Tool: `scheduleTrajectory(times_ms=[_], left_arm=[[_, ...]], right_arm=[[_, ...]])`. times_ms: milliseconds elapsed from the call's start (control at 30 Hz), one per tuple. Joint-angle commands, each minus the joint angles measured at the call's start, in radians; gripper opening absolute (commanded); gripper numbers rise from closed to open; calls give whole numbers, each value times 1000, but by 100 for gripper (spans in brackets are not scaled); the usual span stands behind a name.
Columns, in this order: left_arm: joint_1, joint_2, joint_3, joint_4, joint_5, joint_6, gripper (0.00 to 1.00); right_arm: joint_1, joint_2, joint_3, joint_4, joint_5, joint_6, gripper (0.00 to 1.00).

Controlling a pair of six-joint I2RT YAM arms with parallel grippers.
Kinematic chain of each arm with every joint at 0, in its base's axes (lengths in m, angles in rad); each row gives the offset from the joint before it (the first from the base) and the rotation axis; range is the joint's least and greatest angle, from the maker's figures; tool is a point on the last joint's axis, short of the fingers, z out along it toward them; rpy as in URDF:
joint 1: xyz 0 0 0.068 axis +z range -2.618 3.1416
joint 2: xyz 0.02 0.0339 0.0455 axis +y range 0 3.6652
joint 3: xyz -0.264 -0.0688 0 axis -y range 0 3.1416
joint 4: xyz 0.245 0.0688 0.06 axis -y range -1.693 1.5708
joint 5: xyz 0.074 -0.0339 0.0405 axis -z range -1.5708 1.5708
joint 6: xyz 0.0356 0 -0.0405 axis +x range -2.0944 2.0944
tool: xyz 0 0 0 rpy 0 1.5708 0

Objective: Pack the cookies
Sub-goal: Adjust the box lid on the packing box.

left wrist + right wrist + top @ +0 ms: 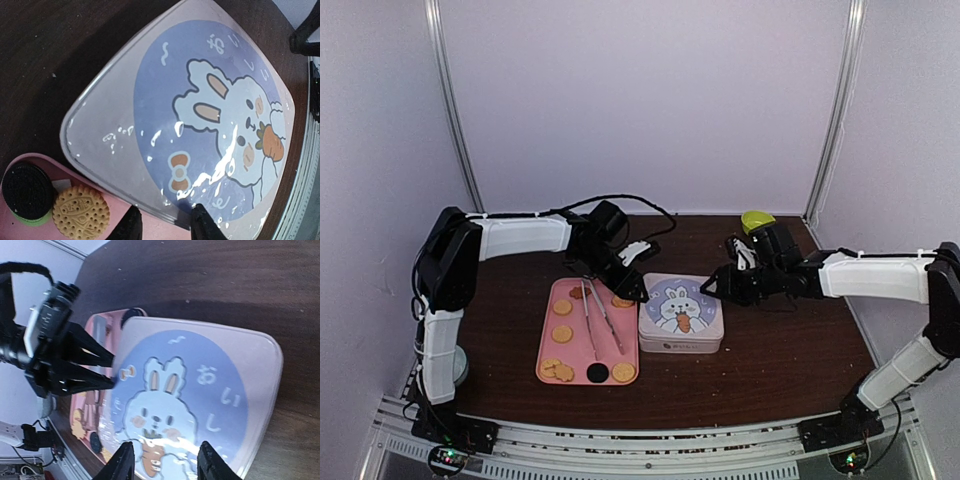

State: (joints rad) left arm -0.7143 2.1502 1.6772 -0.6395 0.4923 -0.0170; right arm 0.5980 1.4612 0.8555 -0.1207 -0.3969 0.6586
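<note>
I bracket the lidded tin [681, 314] at tabletop centre, left tool [638, 289] at 9 o'clock, right tool [713, 287] at 3, both narrowly parted and empty, cookies [562, 334] on the pink tray [546, 340].

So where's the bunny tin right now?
In the top external view the bunny tin sits closed at the table's middle, right beside the pink tray, with the left gripper and right gripper flanking its far edge.
</note>
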Motion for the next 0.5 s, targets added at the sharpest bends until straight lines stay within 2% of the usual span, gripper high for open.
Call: scheduleTrajectory(times_ms=[0, 67, 300, 467], left_arm=[[-1, 54, -48, -86, -89, 31, 34], [9, 38, -50, -86, -81, 27, 35], [126, -85, -27, -111, 15, 16, 58], [221, -179, -10, -157, 48, 57, 67]], right_arm=[[65, 59, 91, 130, -56, 53, 42], [96, 129, 138, 145, -77, 69, 40], [174, 298, 185, 316, -146, 182, 36], [188, 430, 217, 327, -159, 213, 31]])
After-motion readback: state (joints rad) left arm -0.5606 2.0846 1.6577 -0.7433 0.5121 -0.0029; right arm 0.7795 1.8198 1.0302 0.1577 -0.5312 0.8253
